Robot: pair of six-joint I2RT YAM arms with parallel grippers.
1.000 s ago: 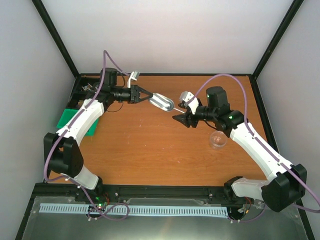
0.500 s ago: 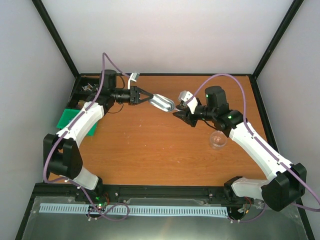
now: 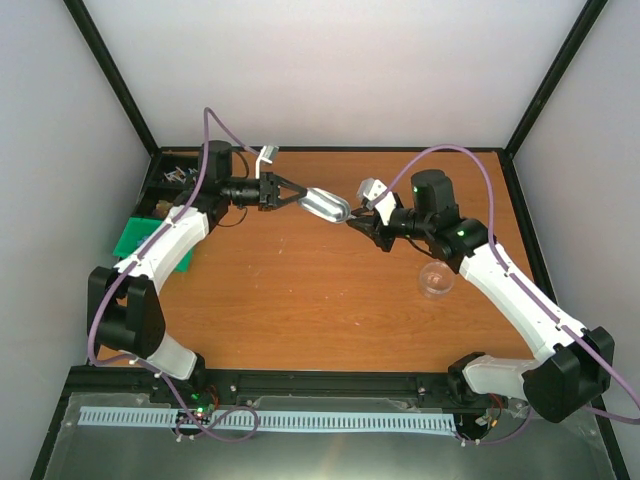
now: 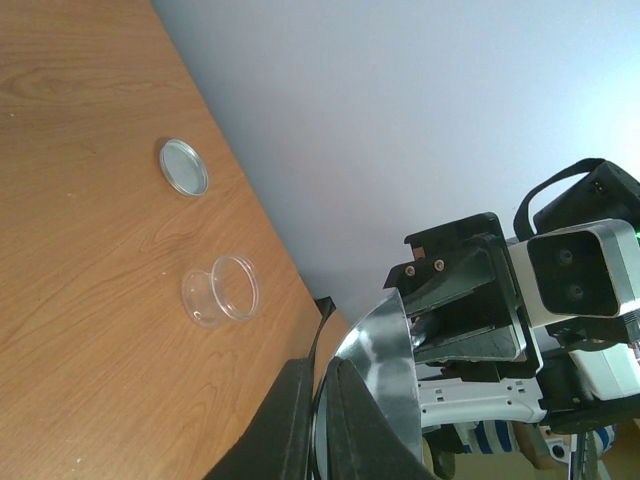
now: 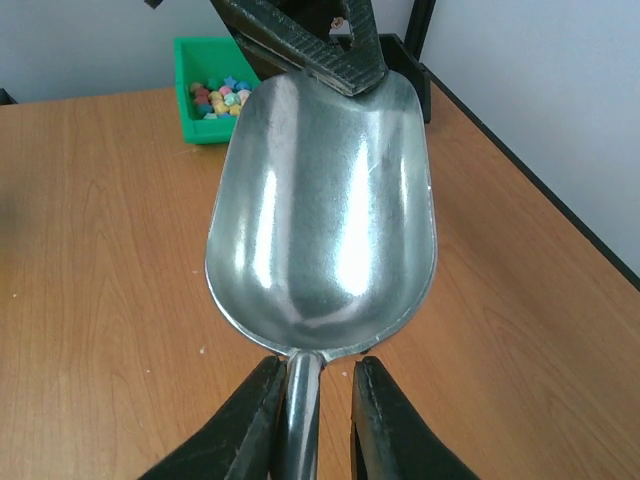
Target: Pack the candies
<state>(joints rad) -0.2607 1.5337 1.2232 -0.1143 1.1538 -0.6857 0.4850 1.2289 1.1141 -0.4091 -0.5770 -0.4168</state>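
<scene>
My left gripper (image 3: 298, 195) is shut on the front rim of an empty metal scoop (image 3: 326, 205) and holds it above the table; the pinch also shows in the left wrist view (image 4: 322, 372). My right gripper (image 3: 356, 223) is open, and its fingers straddle the scoop's handle (image 5: 300, 400). The handle touches one finger, with a gap to the other. The scoop's bowl (image 5: 325, 210) fills the right wrist view. The candies (image 5: 218, 98) lie in a green bin (image 5: 190, 55) far behind the scoop. In the top view the left arm covers most of the bin (image 3: 138, 240).
A clear plastic cup (image 3: 436, 279) stands on the table under the right forearm. In the left wrist view it is the cup (image 4: 222, 292), with a round clear lid (image 4: 184, 166) beyond it. A black tray (image 3: 172, 176) sits at the back left corner.
My right gripper has partly closed at the scoop's handle, and its fingers are now around it. The left gripper with the scoop has shifted slightly.
</scene>
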